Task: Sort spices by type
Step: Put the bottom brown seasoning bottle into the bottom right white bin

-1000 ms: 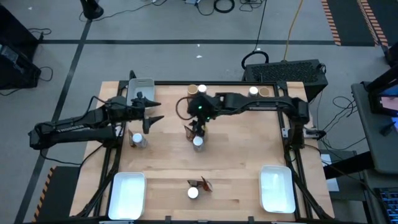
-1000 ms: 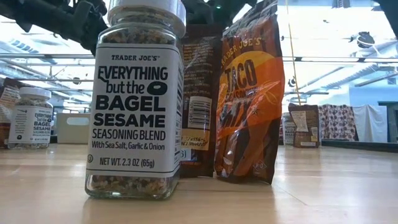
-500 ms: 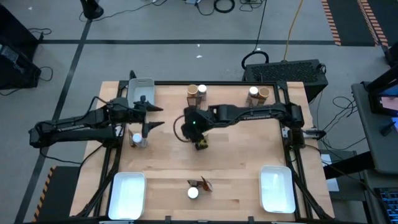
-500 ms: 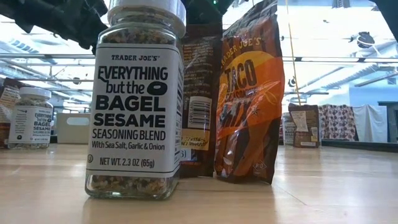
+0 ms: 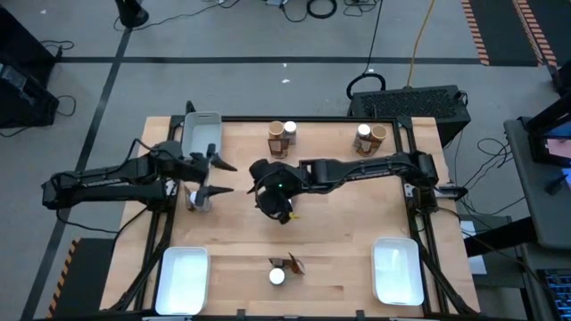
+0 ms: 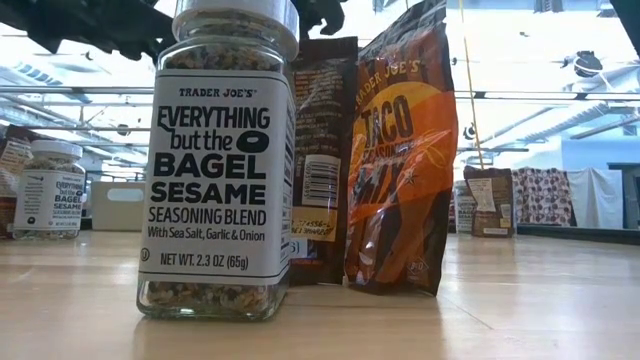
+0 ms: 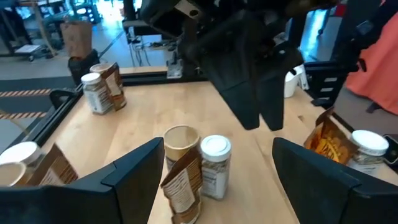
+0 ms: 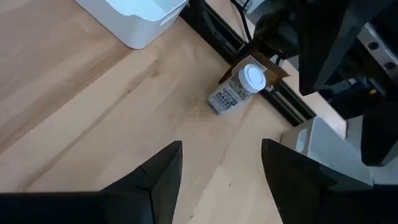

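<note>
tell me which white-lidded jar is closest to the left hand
The white-lidded jar at the table's left edge, right under the left hand; the others stand farther off.

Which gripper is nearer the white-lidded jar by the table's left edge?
Left. The left gripper hangs right beside the white-lidded jar, jaws open. The right gripper is over mid-table, well off to the jar's right.
</note>
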